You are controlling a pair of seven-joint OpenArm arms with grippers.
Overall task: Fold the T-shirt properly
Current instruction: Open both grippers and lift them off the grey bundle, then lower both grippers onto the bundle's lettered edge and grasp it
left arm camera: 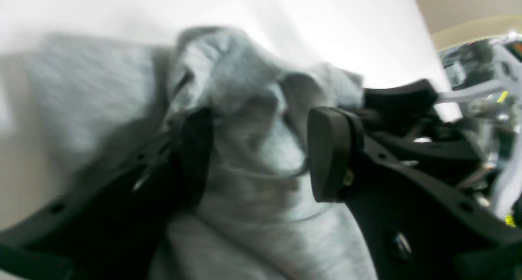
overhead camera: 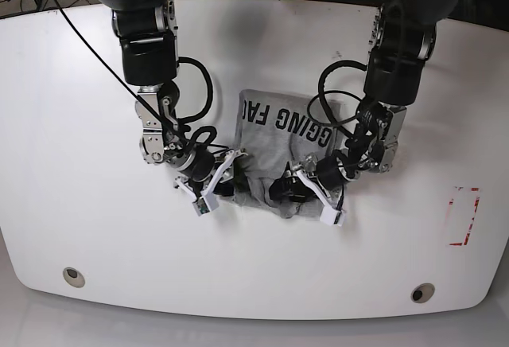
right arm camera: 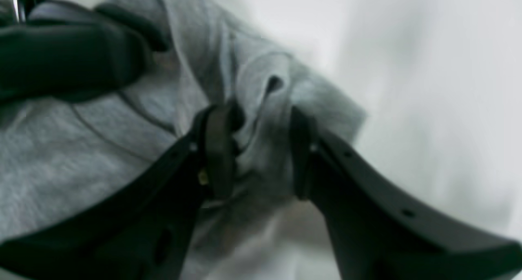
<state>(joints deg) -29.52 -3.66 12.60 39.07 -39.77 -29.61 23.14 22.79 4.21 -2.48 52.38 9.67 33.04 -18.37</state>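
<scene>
While bunching T-shirt (overhead camera: 274,136), both arms low.

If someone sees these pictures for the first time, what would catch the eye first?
Probably the grey T-shirt, bunched mid-table with black capital letters showing at its far edge. Both arms meet at its near edge: the right tool pinches a fold of cloth between its pads, while the left tool stands spread over the fabric. A red outline marks the white table.

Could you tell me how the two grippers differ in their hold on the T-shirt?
The right gripper pinches a bunched fold of the T-shirt between narrow-set jaws; the left gripper stands wide open over the cloth, clamping nothing. In the base view, right works the shirt's left edge, left its right. Both are low at the front edge.
</scene>
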